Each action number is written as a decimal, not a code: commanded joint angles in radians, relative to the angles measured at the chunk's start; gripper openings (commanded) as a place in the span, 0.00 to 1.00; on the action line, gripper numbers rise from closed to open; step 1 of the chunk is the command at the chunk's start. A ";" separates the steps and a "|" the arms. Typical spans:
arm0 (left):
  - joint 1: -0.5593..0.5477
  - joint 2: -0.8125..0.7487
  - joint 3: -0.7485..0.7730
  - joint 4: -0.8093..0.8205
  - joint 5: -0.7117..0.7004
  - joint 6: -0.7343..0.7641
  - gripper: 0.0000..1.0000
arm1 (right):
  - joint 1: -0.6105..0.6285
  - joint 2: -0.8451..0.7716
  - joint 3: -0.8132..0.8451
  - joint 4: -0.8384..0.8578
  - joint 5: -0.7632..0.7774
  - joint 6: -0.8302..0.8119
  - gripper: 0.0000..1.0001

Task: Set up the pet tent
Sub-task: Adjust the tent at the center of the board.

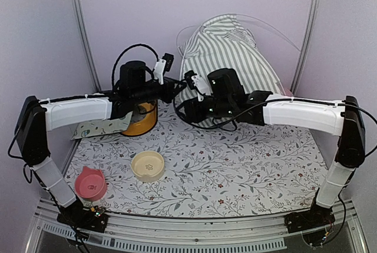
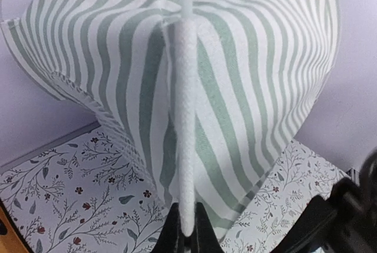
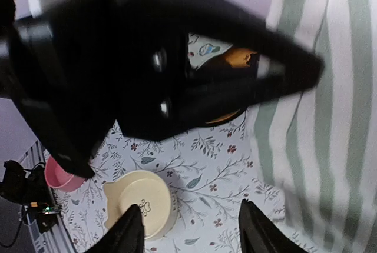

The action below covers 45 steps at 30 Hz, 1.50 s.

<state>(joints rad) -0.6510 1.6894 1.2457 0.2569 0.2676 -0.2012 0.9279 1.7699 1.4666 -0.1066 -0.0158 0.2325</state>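
The pet tent (image 1: 232,50) is a grey-green and white striped fabric mound at the back of the table, with a thin white pole (image 1: 277,29) arcing over it. In the left wrist view the tent (image 2: 247,88) fills the frame, and my left gripper (image 2: 188,229) is shut on its white textured pole sleeve (image 2: 185,117). From above, the left gripper (image 1: 177,86) sits at the tent's left edge. My right gripper (image 3: 191,235) is open with nothing between its fingers, hanging above the table just left of the tent (image 3: 330,117). In the top view the right gripper (image 1: 187,107) is close beside the left one.
A cream bowl (image 1: 147,166) and a pink bowl (image 1: 91,183) stand on the floral table cover. An orange bowl (image 1: 141,120) and a grey-green printed cloth mat (image 1: 100,126) lie under the left arm. The left arm's black wrist (image 3: 147,59) looms right in front of the right wrist camera.
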 commanded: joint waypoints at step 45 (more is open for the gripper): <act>-0.336 -0.126 -0.048 0.089 -0.465 -0.470 0.00 | 0.282 -0.365 -0.717 0.725 0.639 -0.317 0.61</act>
<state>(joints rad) -0.9817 1.5692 1.1755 0.2562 -0.1696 -0.6746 1.2098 1.3769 0.7017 0.5835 0.5945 -0.0063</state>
